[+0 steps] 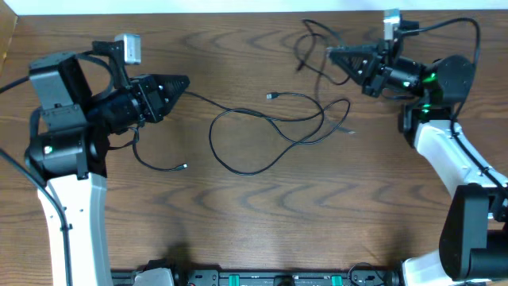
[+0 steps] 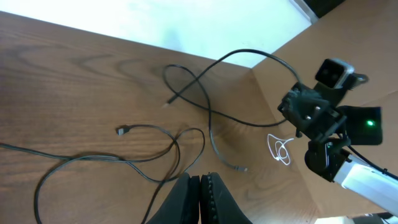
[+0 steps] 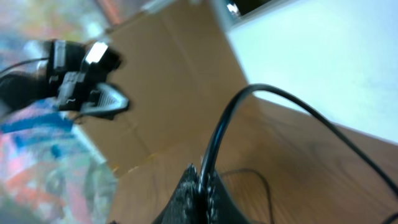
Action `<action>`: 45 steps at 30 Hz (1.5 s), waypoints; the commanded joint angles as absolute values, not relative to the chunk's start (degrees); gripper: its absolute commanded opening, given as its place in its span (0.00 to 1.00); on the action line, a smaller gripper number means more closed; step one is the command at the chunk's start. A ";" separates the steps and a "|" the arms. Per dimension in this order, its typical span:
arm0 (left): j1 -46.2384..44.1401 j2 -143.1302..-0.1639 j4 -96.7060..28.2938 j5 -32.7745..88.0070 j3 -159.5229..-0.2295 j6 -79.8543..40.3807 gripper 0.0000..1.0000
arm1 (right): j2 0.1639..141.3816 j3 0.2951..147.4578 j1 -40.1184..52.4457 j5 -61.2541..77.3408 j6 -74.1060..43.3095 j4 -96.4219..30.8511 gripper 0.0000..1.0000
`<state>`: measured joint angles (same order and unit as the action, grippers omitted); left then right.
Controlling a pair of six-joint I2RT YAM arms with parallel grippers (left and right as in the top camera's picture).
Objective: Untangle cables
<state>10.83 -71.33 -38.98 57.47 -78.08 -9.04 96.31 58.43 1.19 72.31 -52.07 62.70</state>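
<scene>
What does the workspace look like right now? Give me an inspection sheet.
Surface: wooden table, dark grain.
Job's things: black cable looped across the middle; white cable in a small coil near the right arm.
Clutter: nothing seen.
Grippers: left tool shut, any hold unclear; right tool shut on the black cable.
Cables: arm wires arch over the wrists.
Surroundings: cardboard wall beside the table.

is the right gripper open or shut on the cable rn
Shut on the black cable: in the right wrist view the right gripper has its jaws pressed together, with the cable rising from between them.
</scene>
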 commanded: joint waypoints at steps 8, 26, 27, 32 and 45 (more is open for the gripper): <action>5.37 -74.94 -39.20 57.32 -78.06 -4.21 0.09 | 96.23 58.81 5.69 74.06 -60.16 69.71 0.01; -0.08 -86.02 -40.21 52.64 -78.04 5.58 0.17 | 95.98 58.81 7.03 81.49 -69.01 90.26 0.01; -0.08 -86.32 -39.81 52.62 -78.04 5.58 0.17 | 96.01 58.81 7.09 82.15 -68.90 90.26 0.01; -0.08 -86.70 -36.97 52.45 -78.04 5.56 0.25 | 96.01 58.81 8.32 85.19 -68.05 90.26 0.01; -0.16 -87.70 -40.73 47.13 -78.00 13.26 0.47 | 96.01 58.81 14.68 85.62 -67.59 90.26 0.01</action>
<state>-0.03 -86.83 -39.09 47.72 -78.08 8.54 96.18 58.43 13.21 86.00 -68.03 87.96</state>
